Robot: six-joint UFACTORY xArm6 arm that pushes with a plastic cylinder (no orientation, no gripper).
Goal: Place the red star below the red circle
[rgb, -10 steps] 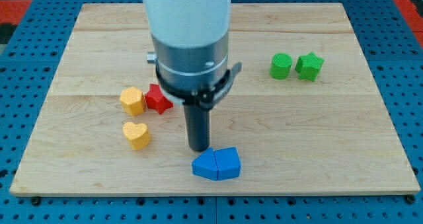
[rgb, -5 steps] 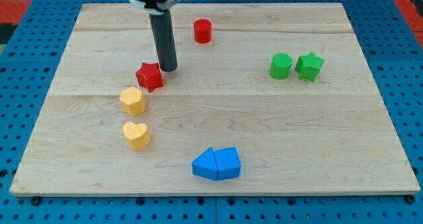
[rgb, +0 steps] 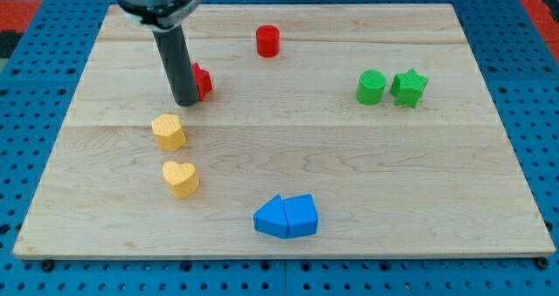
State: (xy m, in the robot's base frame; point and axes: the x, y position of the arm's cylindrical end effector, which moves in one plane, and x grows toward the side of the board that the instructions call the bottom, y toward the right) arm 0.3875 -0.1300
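Observation:
The red star (rgb: 201,82) lies on the wooden board (rgb: 288,156) at the upper left, partly hidden behind my rod. My tip (rgb: 186,102) rests on the board against the star's left and lower side. The red circle (rgb: 267,41) stands near the view's top, up and to the right of the star.
A yellow hexagon block (rgb: 169,131) sits just below my tip, and a yellow heart (rgb: 181,178) below that. Two blue blocks (rgb: 286,216) lie together at the bottom centre. A green circle (rgb: 371,87) and a green star (rgb: 409,87) sit at the right.
My tip has moved from the star's upper right to its lower left. The red star has shifted up a little. The yellow hexagon has slid slightly left.

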